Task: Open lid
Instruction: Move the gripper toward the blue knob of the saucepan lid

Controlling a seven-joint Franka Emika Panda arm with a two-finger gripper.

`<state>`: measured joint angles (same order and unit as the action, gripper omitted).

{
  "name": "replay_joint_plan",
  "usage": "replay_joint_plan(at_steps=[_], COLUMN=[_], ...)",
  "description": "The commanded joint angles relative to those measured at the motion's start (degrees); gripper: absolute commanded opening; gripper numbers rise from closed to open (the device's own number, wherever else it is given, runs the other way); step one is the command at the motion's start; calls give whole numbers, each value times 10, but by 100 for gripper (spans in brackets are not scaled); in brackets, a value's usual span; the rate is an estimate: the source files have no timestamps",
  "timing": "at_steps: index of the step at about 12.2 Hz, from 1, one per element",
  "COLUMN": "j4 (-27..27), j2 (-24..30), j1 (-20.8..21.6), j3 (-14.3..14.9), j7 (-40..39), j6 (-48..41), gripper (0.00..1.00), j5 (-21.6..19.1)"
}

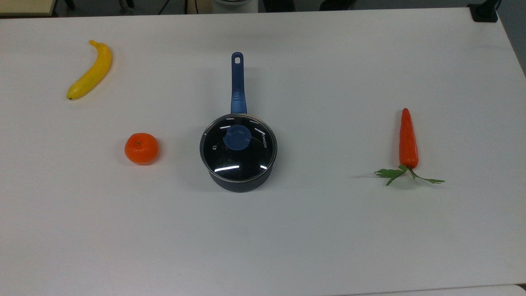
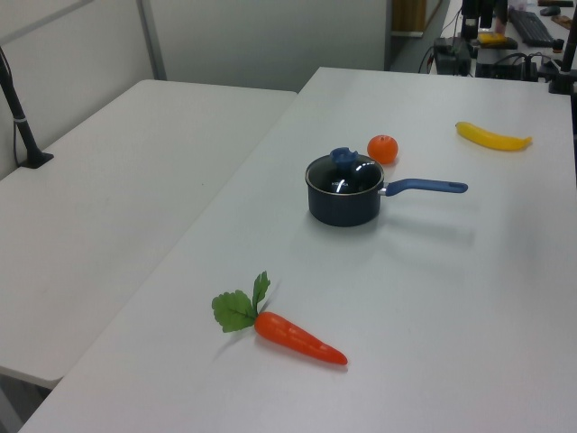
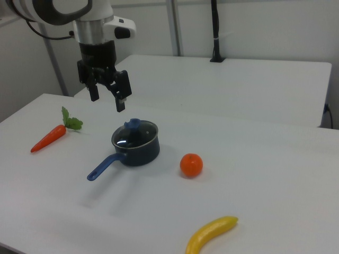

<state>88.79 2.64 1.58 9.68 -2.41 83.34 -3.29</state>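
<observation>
One lid (image 1: 238, 148) sat seated on the pot (image 3: 139, 150); the tool (image 3: 107, 100) hung open above, not yet lined up for its knob (image 3: 133, 124).

A white table (image 3: 254, 174) carries a dark saucepan (image 3: 139, 149) with its glass lid (image 3: 134, 134) seated on the rim, the blue knob (image 3: 133, 125) on top. The pan's long blue handle (image 3: 104, 167) points toward the right view's lower left. The gripper (image 3: 107, 102) hangs above and slightly to the right view's left of the pan, its 2 black fingers (image 3: 121, 94) spread apart and clear of the lid. A carrot (image 3: 48, 137) with green leaves lies at the right view's left, an orange (image 3: 191, 164) sits just to the right view's right of the pan, and a banana (image 3: 211, 235) lies near the bottom edge. A 2nd white table (image 3: 238, 84) stands behind.
</observation>
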Motion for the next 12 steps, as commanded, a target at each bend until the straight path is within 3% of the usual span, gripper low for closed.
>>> replay_joint_plan(at_steps=[1,8,12], j4=[1,3,2], j2=[2,-11,-21], j1=[4,11,15], j3=[1,-4,3], j7=[-14,-9,-3], j6=[-7,2,59], gripper=[100,100,100], j5=[-2,-4,-17])
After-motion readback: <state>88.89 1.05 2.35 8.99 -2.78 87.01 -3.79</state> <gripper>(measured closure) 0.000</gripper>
